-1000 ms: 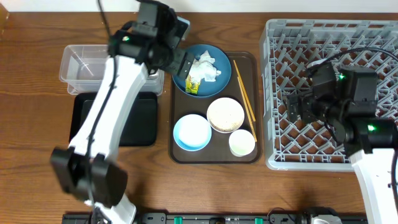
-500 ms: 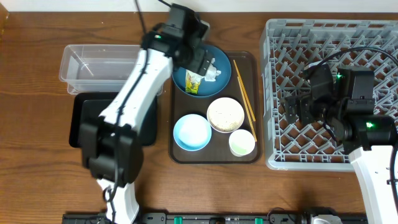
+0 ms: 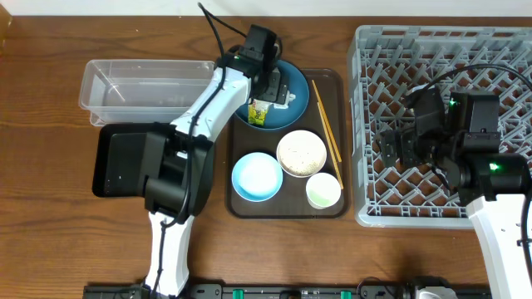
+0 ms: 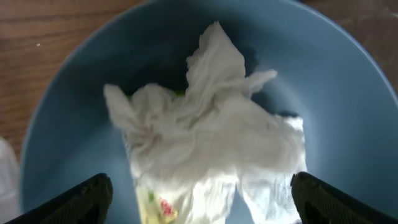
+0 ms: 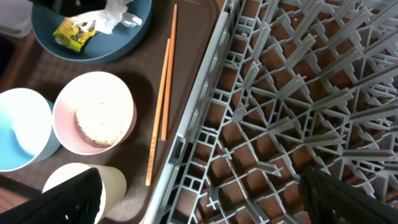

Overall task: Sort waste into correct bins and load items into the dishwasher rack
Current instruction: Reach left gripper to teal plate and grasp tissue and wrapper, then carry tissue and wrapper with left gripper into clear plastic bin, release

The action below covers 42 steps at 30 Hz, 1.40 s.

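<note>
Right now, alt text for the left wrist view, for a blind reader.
Crumpled white tissue lies on a dark-blue plate, a yellow wrapper peeking from under its lower edge. The open left gripper hangs above, fingertips at the bottom corners.

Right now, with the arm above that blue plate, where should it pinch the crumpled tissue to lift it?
Probably the bunched, raised middle of the tissue, coming straight down from above. It lies loose in the plate with its folds standing up, and the open left fingers straddle it. Its lower edges lie flatter, over the yellow wrapper.
</note>
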Each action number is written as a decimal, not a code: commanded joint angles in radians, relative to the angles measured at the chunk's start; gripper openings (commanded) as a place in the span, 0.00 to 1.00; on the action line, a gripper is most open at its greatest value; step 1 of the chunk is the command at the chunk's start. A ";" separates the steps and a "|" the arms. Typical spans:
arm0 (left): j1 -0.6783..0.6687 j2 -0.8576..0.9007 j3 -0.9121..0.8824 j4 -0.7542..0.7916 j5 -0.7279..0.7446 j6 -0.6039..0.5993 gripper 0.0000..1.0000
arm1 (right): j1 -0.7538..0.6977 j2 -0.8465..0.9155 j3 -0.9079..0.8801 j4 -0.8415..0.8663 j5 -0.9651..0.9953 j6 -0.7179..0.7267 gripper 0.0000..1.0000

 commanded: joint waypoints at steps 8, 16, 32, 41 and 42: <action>0.002 0.110 0.019 0.021 -0.015 -0.021 0.94 | 0.005 0.011 0.016 0.005 -0.014 0.007 0.99; 0.002 0.111 0.019 0.014 -0.015 -0.021 0.27 | 0.005 0.011 0.016 0.006 -0.014 0.007 0.99; 0.078 -0.263 0.020 0.006 -0.069 -0.022 0.06 | 0.005 0.011 0.016 0.004 -0.014 0.007 0.99; 0.270 -0.308 0.007 -0.085 -0.172 -0.053 0.06 | 0.005 0.011 0.016 0.004 -0.014 0.008 0.99; 0.291 -0.298 0.003 -0.088 -0.172 -0.070 0.06 | 0.005 0.011 0.016 0.004 -0.014 0.008 0.99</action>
